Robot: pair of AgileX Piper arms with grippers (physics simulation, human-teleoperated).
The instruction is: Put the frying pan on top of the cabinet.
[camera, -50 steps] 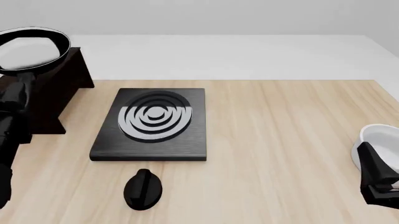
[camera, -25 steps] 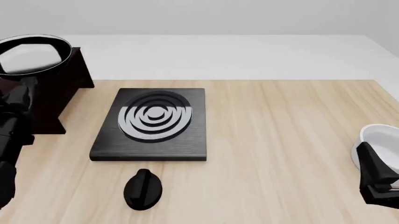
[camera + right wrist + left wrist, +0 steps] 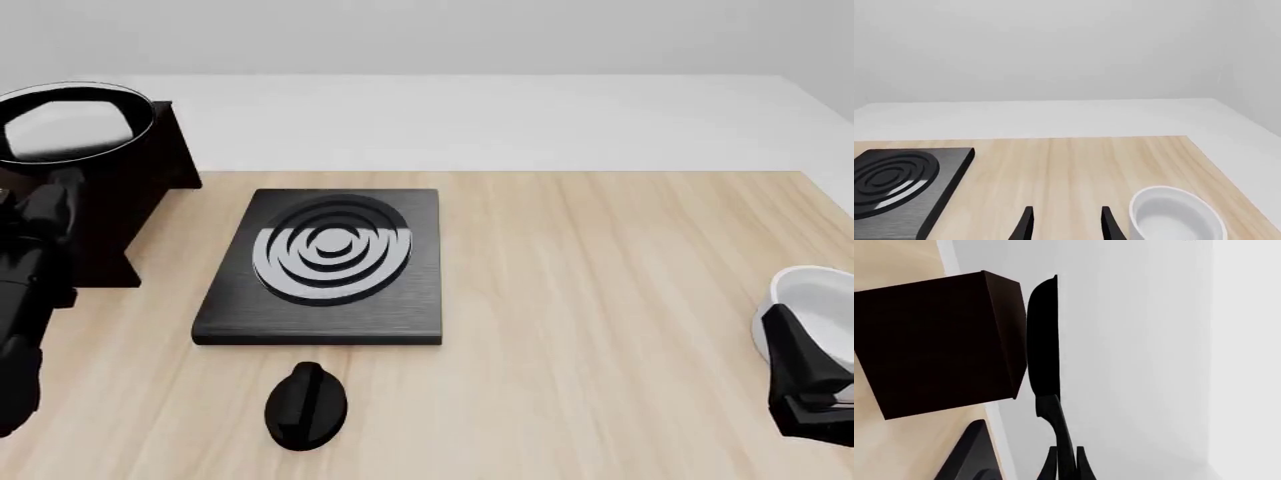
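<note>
Plain grey-white walls close off the scene, and the pale wooden desk (image 3: 601, 300) carries everything I work with. Over the last second I have brought the frying pan (image 3: 67, 125) down: it was already low over the cabinet (image 3: 127, 200) a moment ago, and now its bowl sits slightly lower over the flat top, at the cabinet's far left part. In my left wrist view the pan's underside looks pressed flat against the cabinet top, though I cannot be sure there is no thin gap. My left gripper (image 3: 1062, 462) is clamped on the handle (image 3: 1054, 420), fingers (image 3: 1081, 465) closed tight around it, so the pan is not released yet. I judge the placement nearly done; what remains is to confirm contact and let go. The handle juts off the cabinet toward me, so the pan could tip or slide if its weight is not well over the top when I release. Right of the cabinet lies the stove plate (image 3: 327, 265), with the dial (image 3: 307, 405) nearer me than the plate; neither blocks anything. Far to the cabinet's right, my right gripper (image 3: 1064, 225) idles with fingers spread and empty, just beside the white bowl (image 3: 1171, 217), well out of the way.
</note>
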